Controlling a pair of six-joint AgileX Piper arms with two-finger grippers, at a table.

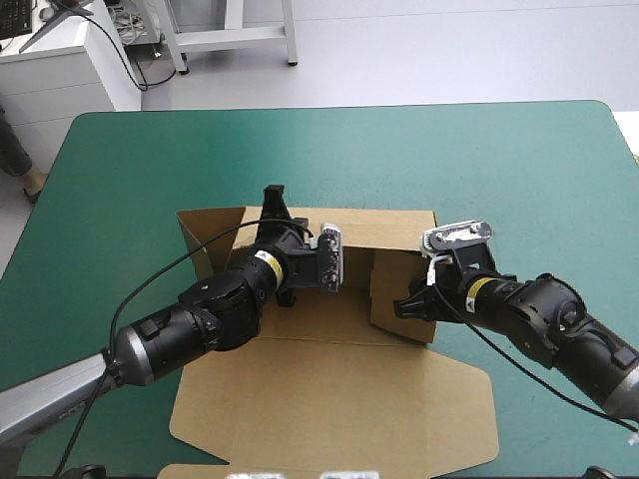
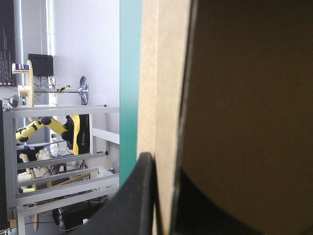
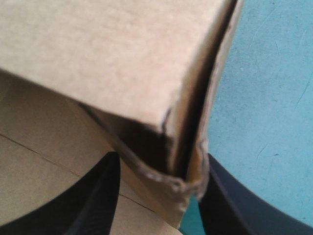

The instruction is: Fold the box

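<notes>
brown box [image 1: 329, 389] at the middle of the teal-green table [image 1: 519, 170]: back and side walls raised, lid flat toward the near edge. the left tool [image 1: 274, 203] is all but closed over the back wall's top edge near its left corner, one black finger on each face. the right tool [image 1: 409, 304] is about half open around the doubled right side wall. the board looks light and stiff, bending only at its scores, so wall edges beside a fold are judged the best holds. the right wall end is frayed and may tear.
</notes>
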